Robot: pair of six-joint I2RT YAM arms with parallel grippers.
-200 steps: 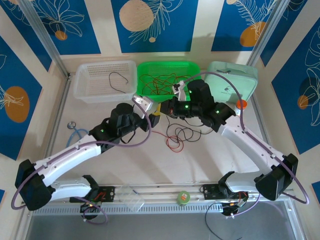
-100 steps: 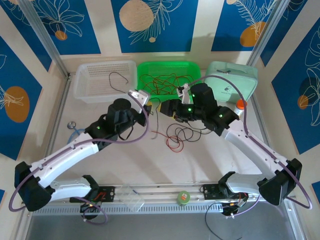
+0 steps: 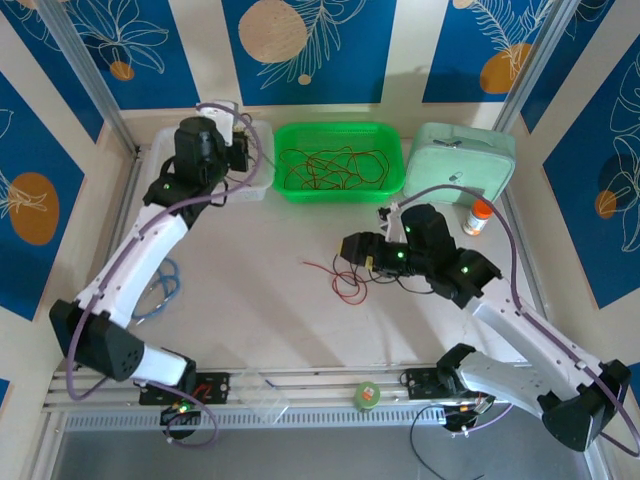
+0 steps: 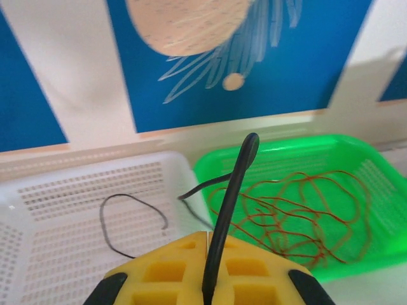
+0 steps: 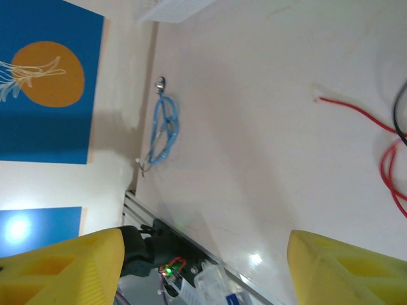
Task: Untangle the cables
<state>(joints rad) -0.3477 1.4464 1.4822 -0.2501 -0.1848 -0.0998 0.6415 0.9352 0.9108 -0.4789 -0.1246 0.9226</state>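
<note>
- The left gripper (image 4: 208,274) is clenched on a black cable (image 4: 232,197), which runs straight out ahead of its fingers.
- The white basket (image 4: 57,190), holding another black cable (image 4: 127,206), lies ahead and to the left, so a release probably needs a leftward shift.
- The right gripper (image 3: 352,248) is released, and it is the nearer arm to the red and black tangle (image 3: 343,287) just beside it.

Blue-white leaf-print walls (image 3: 340,60); beige tabletop (image 3: 270,320); metal corner posts (image 3: 85,70)
</note>
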